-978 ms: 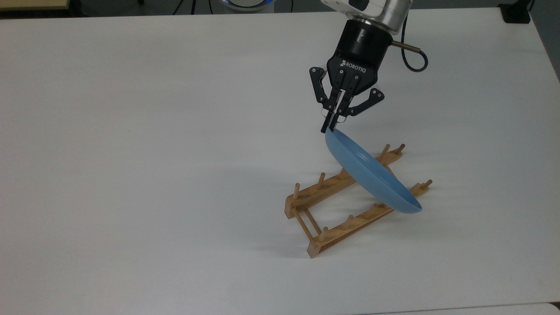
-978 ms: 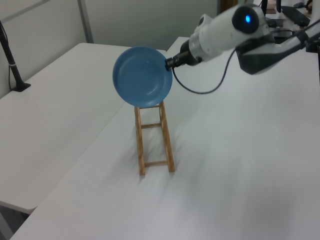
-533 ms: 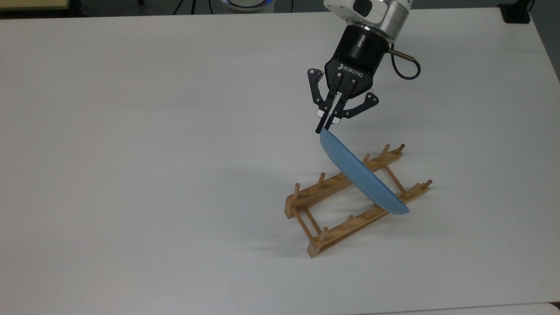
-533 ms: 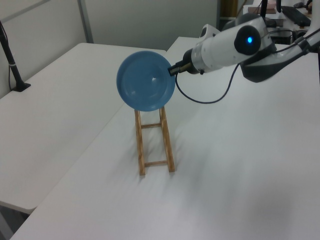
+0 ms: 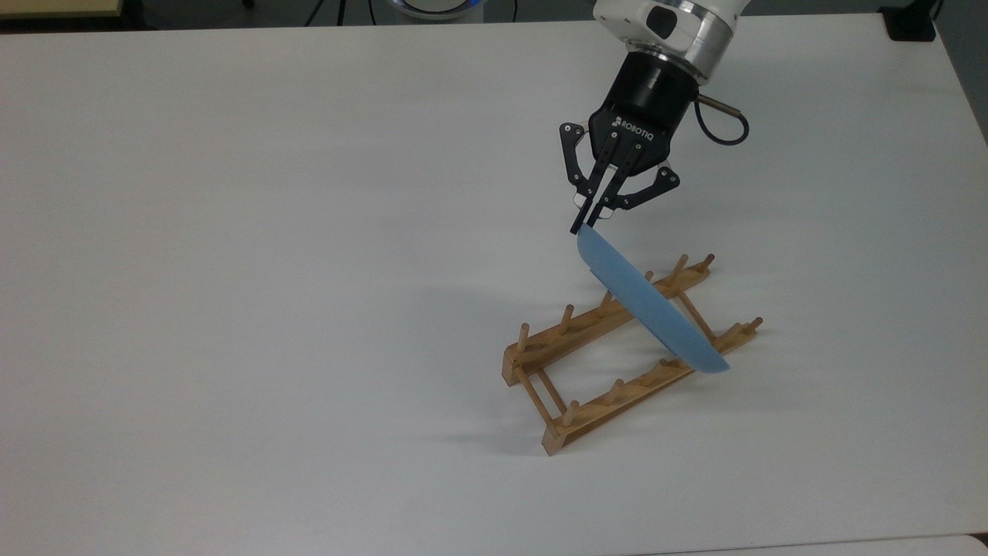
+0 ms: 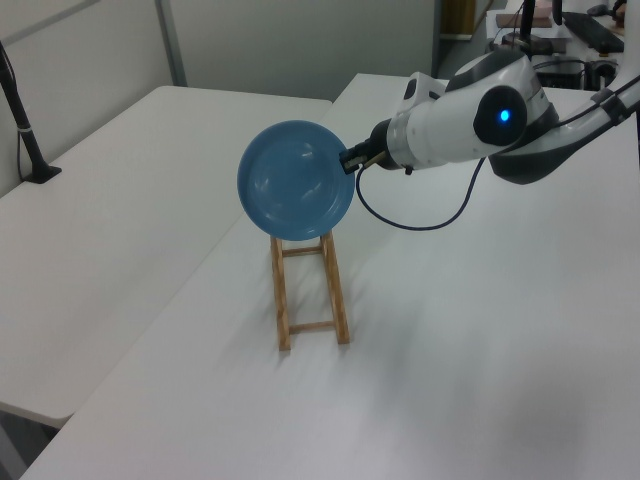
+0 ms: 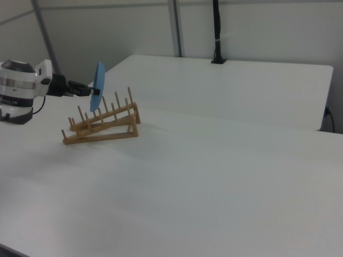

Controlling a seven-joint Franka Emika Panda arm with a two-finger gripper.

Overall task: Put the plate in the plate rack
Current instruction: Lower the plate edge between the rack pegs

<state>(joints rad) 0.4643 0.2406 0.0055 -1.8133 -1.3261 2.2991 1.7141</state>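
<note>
Light-blue and glossy, the plate (image 5: 652, 313) stands almost on edge above the plate rack (image 5: 617, 355), pinched at its side rim by the gripper (image 5: 584, 225), whose two fingers are closed down to a narrow gap with only the rim between them. In the top view the plate runs diagonally across both rails, its lower edge close to the near rail toward the top view's right end of the rack; whether that edge already touches the wood cannot be told. In the left view the plate's hollow face (image 6: 296, 180) looks toward the camera and hides the far end of the rack (image 6: 310, 290). In the right view the plate (image 7: 98, 85) sits upright over the pegs at the low end of the rack (image 7: 102, 124), held from the right view's left. The step in hand is judged to be the lowering into a slot. To do it well, keep the plate's plane parallel to the crossbars, so the rim enters the same gap between pegs on both rails. Descend slowly and vertically; a skewed plate is likely to ride on a peg top or push the light rack across the white table (image 5: 270, 270). Release only when the lower edge is seated on both rails and the plate leans against the pegs.
</note>
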